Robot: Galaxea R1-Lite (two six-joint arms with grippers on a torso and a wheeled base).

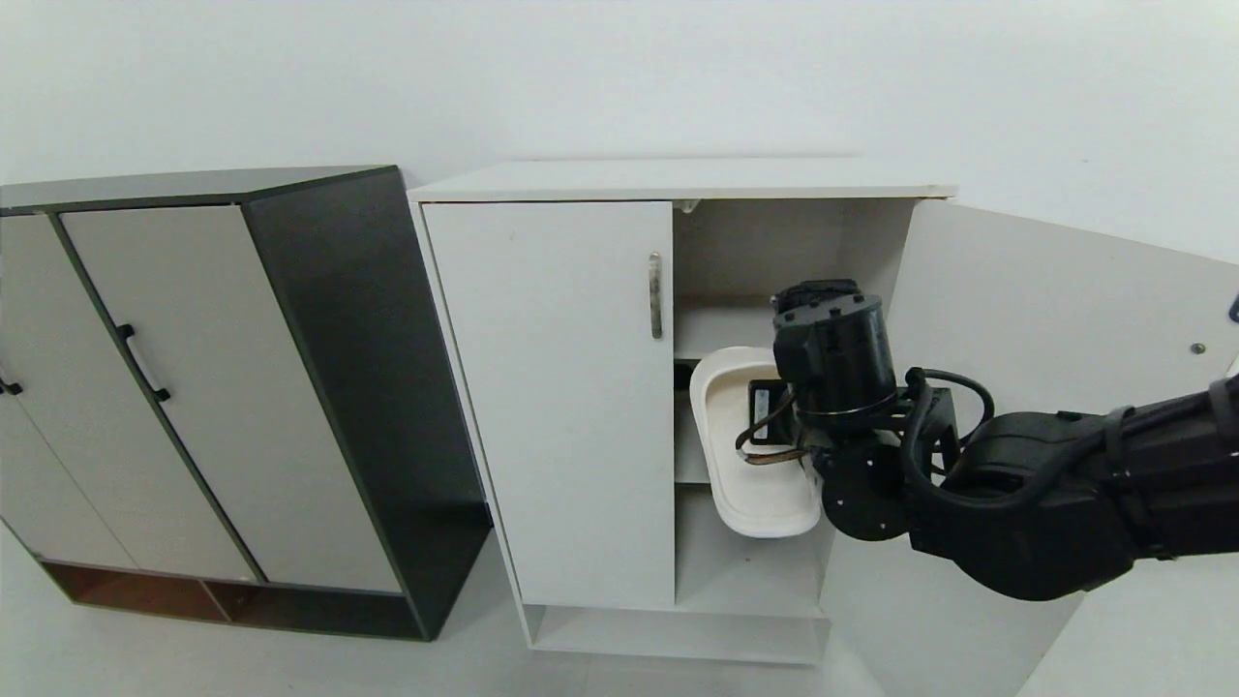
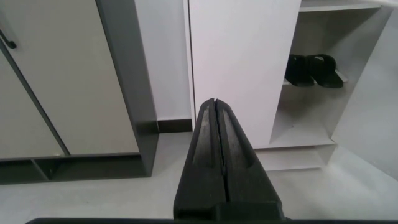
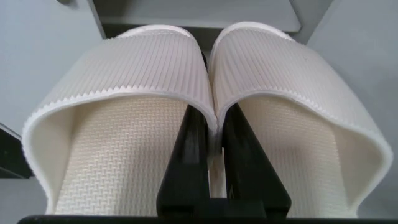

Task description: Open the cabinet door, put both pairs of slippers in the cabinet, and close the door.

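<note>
Slippers [image 1: 750,455] of white ribbed fabric are hanging soles-outward in the open right half of the white cabinet [image 1: 552,407], with the right claw [image 3: 213,134] pinching their inner walls together. The door [image 1: 1045,319] is standing swung wide. Black slippers [image 2: 314,70] are sitting inside the cabinet. The left claw [image 2: 215,107] is hovering pressed together, facing the cabinet.

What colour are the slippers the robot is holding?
The slippers are cream white with ribbed straps, clearest in the right wrist view.
</note>
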